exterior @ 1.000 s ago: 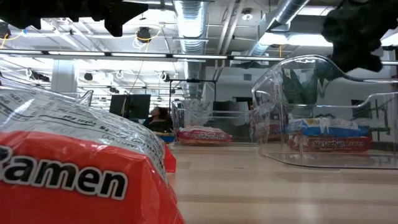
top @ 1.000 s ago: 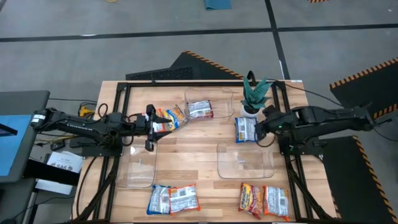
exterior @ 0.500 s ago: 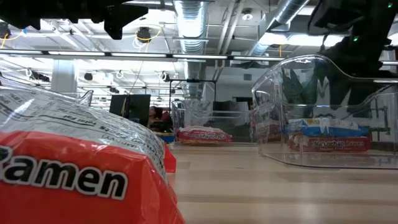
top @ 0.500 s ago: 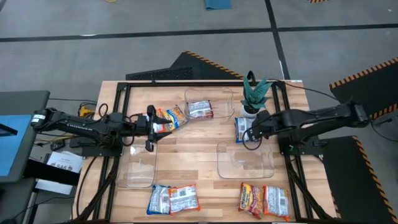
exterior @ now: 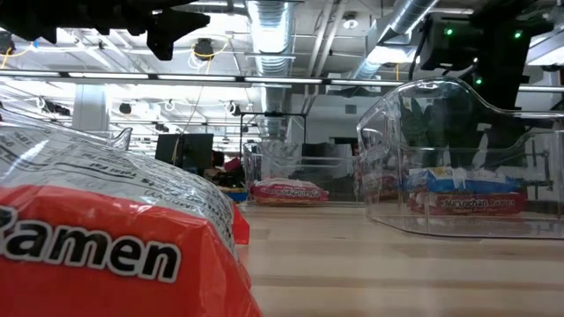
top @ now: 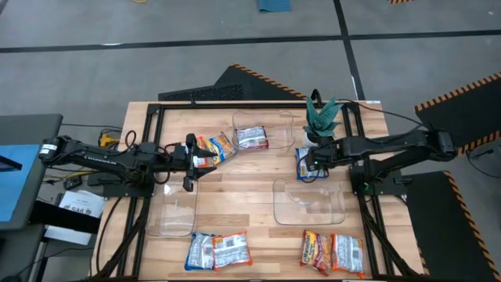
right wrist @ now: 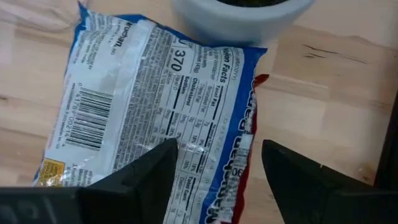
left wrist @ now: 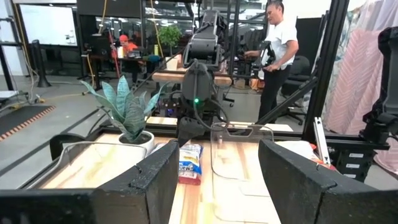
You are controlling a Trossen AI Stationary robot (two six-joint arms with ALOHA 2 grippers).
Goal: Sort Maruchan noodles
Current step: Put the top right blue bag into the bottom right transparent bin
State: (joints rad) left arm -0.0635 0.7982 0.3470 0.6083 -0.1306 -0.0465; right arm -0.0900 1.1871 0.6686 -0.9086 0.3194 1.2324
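My right gripper is open and hovers over a blue Maruchan packet, which lies on top of a red packet, its white printed back up, beside the white pot of the plant. In the low view the arm stands just above this packet. My left gripper is open and empty at the table's left, next to an orange packet. One more packet lies in the far clear bin.
Two more clear bins stand on the table, one at near left and one at near right. Two packets lie at the near edge on the left and two on the right. People show in the room behind.
My right gripper has moved toward the table's left edge, from beside the blue packet to right over it. In the low view its arm has come lower. The packets have stayed where they were.
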